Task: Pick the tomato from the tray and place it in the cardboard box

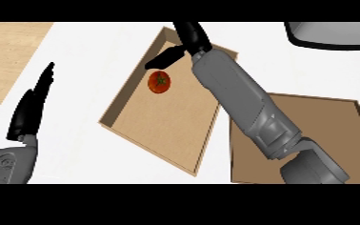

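Where the tomato lies, red with a small green stem patch, is inside the cardboard box, on its floor in the upper part, nearer the box's left wall than its right. It sits alone there; nothing else is in the box.

Right hand: black, over the box's upper end, above and slightly right of the tomato. Thumb juts down-left toward the tomato, its tip close above the fruit; whether it touches cannot be told. Fingers point up past the box's top wall. Hand spread, nothing held between thumb and fingers. Grey right forearm runs from the hand diagonally down-right, crossing the cardboard box's right wall and passing over the tray.

Tray: brown, flat-looking, just right of the cardboard box, partly hidden by the forearm. No contents visible in the part that shows.

Left hand: well left of the box, off its left wall, fingers straight and pointing up, at rest, holding nothing.

Counter: white around the box. Light wood strip far left of the box. Dark-rimmed grey object up and right of the box, cut off by the view's edge.
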You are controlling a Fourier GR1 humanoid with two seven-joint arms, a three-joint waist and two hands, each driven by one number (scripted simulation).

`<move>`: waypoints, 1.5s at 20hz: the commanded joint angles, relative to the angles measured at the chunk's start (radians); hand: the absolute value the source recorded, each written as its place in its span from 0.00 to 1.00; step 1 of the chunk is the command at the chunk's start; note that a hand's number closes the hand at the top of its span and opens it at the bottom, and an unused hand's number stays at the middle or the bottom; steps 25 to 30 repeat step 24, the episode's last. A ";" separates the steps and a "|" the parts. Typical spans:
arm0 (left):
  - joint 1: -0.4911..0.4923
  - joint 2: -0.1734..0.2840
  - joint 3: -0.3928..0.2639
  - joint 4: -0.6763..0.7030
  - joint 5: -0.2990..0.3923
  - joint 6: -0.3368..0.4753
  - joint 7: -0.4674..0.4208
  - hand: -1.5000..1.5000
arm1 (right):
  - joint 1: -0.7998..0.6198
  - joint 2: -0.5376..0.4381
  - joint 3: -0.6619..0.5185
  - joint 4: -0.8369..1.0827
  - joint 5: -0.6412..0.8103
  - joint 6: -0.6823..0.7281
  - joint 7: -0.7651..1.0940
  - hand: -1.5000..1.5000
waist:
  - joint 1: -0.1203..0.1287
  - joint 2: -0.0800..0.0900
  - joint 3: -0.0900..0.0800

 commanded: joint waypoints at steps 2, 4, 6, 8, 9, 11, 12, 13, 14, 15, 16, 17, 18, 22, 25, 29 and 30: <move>0.033 0.023 0.033 -0.030 0.016 -0.007 0.014 0.50 | -0.027 -0.010 -0.128 0.066 -0.086 0.033 -0.110 0.00 | -0.029 -0.007 0.001; 0.032 -0.010 0.007 -0.021 -0.015 0.028 0.009 0.50 | -0.017 -0.079 -0.166 0.086 -0.116 0.132 -0.166 0.00 | -0.038 -0.004 0.001; 0.055 -0.010 0.031 0.035 -0.006 0.035 -0.056 0.50 | -0.041 -0.097 -0.186 0.091 -0.126 0.185 -0.136 0.00 | -0.056 -0.010 0.000; 0.050 0.013 0.026 -0.055 0.007 -0.003 0.026 0.50 | -0.004 -0.138 -0.211 0.143 -0.127 0.187 -0.195 0.00 | -0.048 -0.010 0.001; 0.072 0.016 0.050 0.012 0.016 0.003 -0.050 0.50 | -0.007 -0.165 -0.213 0.165 -0.120 0.212 -0.196 0.00 | -0.049 -0.007 0.000; 0.028 -0.007 0.020 0.001 -0.018 0.030 -0.002 0.50 | -0.003 -0.231 -0.226 0.175 -0.119 0.247 -0.201 0.00 | -0.059 -0.009 0.000; 0.057 0.021 0.055 -0.018 0.025 -0.009 0.007 0.50 | 0.006 -0.247 -0.238 0.186 -0.124 0.268 -0.212 0.00 | -0.054 -0.010 0.000; 0.066 0.015 0.038 -0.019 0.002 0.002 -0.008 0.50 | 0.027 -0.267 -0.238 0.196 -0.118 0.280 -0.229 0.00 | -0.056 -0.011 0.000; 0.033 -0.017 0.019 -0.006 -0.017 0.035 0.000 0.50 | 0.052 -0.314 -0.249 0.211 -0.124 0.322 -0.283 0.00 | -0.054 -0.004 0.001; 0.033 0.037 0.061 -0.019 0.024 -0.018 0.024 0.50 | 0.044 -0.350 -0.241 0.199 -0.112 0.349 -0.259 0.00 | -0.061 -0.012 0.001; 0.082 -0.001 0.030 -0.025 -0.002 0.010 -0.019 0.50 | 0.065 -0.386 -0.247 0.227 -0.113 0.404 -0.307 0.00 | -0.047 -0.005 0.001; 0.032 0.023 0.046 -0.016 0.010 -0.008 0.014 0.50 | 0.041 -0.397 -0.253 0.240 -0.110 0.419 -0.297 0.00 | -0.049 -0.005 0.001; 0.068 0.018 0.054 -0.037 0.013 0.001 -0.005 0.50 | 0.055 -0.429 -0.255 0.239 -0.108 0.444 -0.304 0.00 | -0.051 -0.009 0.001; 0.070 -0.029 0.014 -0.010 -0.022 0.034 -0.038 0.50 | 0.101 -0.508 -0.230 0.281 -0.064 0.543 -0.379 0.00 | -0.047 -0.002 0.001; 0.055 0.006 0.041 0.039 -0.009 0.010 -0.080 0.50 | 0.065 -0.479 -0.219 0.285 -0.037 0.520 -0.382 0.00 | -0.045 -0.003 0.001; 0.055 0.006 0.041 0.039 -0.009 0.010 -0.080 0.50 | 0.065 -0.479 -0.219 0.285 -0.037 0.520 -0.382 0.00 | -0.045 -0.003 0.001; 0.055 0.006 0.041 0.039 -0.009 0.010 -0.080 0.50 | 0.065 -0.479 -0.219 0.285 -0.037 0.520 -0.382 0.00 | -0.045 -0.003 0.001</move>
